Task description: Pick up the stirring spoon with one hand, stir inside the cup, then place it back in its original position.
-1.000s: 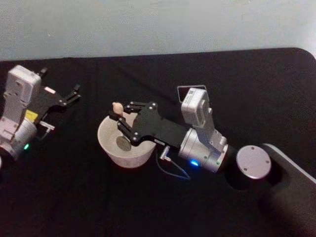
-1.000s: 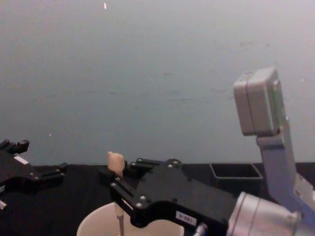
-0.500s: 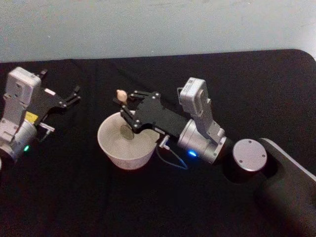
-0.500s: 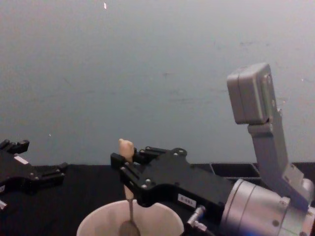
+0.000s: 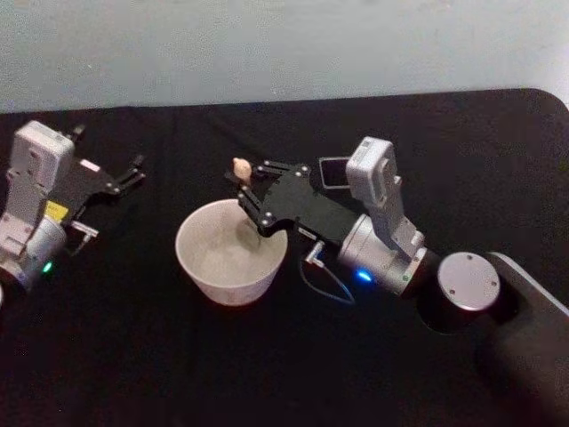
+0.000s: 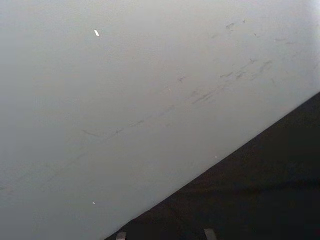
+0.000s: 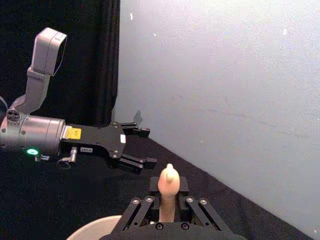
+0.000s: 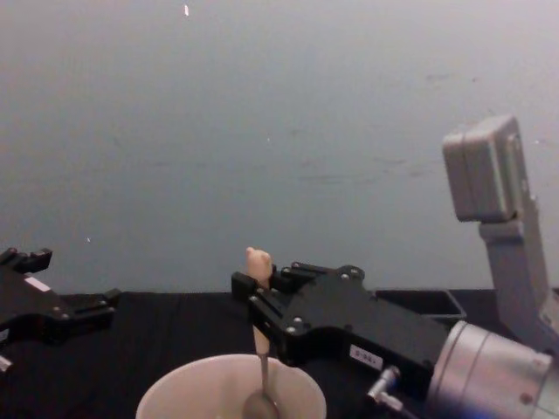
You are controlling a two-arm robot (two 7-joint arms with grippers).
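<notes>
Right gripper (image 5: pixel 250 189) is clamped on the spoon (image 8: pixel 262 367), black flat fingers pinching the tan handle just under its knobby little top. That rounded knob pokes up above the fingers, pale and smooth. Below the grip the thin silvery shaft drops almost straight down, and the small shiny round bowl sits low inside the cup (image 5: pixel 224 283), on the side nearer the gripper. Whether the bowl touches the bottom, I cannot tell.

Cup now: wide, round, cream-white, plain smooth rim, walls tapering down to a narrower base. It stands on the table (image 5: pixel 133 356), which is draped in matte black cloth. Gripper body reaches in from the right, angled over the cup's right-hand rim, black plate links up front, a silvery cylinder wrist behind with a blue light glowing.

Holder (image 5: pixel 323 172) sits farther back, to the right of the cup and apart from it, partly hidden behind the right wrist's grey camera block. Dark grey, square, boxy, thin matte walls.

Over on the left, the left gripper (image 5: pixel 135 171) is parked above the cloth, well apart from the cup, its black fingers spread. Behind it all, a pale scuffed wall (image 5: pixel 267 44).
</notes>
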